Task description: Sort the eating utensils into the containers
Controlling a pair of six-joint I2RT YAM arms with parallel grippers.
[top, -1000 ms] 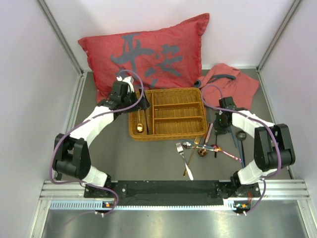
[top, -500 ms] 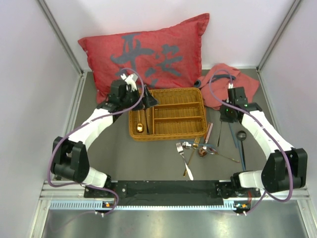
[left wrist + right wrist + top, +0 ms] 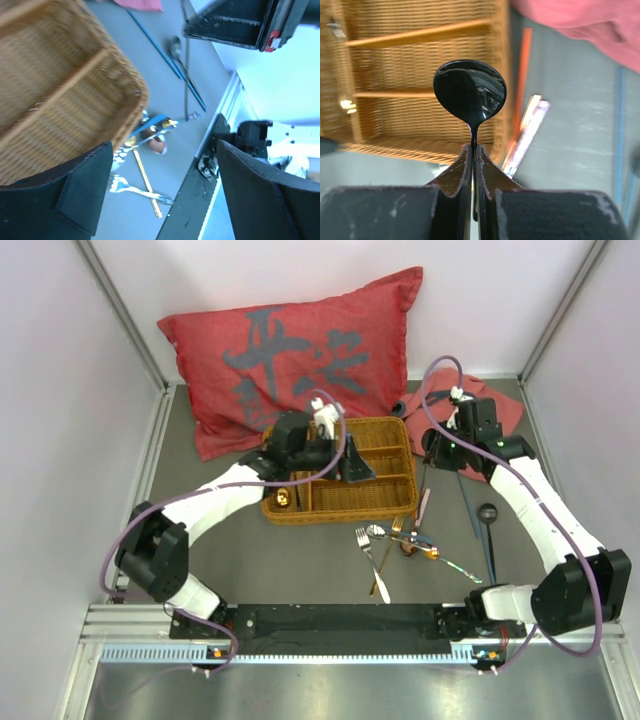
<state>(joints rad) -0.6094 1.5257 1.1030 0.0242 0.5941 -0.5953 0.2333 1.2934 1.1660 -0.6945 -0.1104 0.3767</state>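
1. The left end effector point(image 3: 352, 466) hovers over the shorter compartments of the wicker cutlery tray point(image 3: 340, 517). Its fingers are spread wide with nothing between them.
2. The right end effector point(image 3: 472, 152) is pressed together on the thin handle of a black spoon point(image 3: 470, 92), whose bowl points away from the wrist. It hangs just beside the tray's right rim.
3. The tray sits mid-counter toward the far edge, with a red cushion point(image 3: 300, 345) behind it. A gold-toned utensil point(image 3: 283, 498) lies in the tray's long left compartment.
4. Loose utensils lie on the counter point(image 3: 230, 540) between the tray and the near edge, right of centre. They include a silver fork point(image 3: 366, 543), a gold utensil point(image 3: 383, 578) and a tangle of spoons point(image 3: 405, 538).
5. A copper knife point(image 3: 526, 127) lies just off the tray's right side.
6. Blue chopsticks point(image 3: 155, 45) and a dark spoon point(image 3: 487, 512) lie nearer the right edge, below a pink-red cloth point(image 3: 485, 410).
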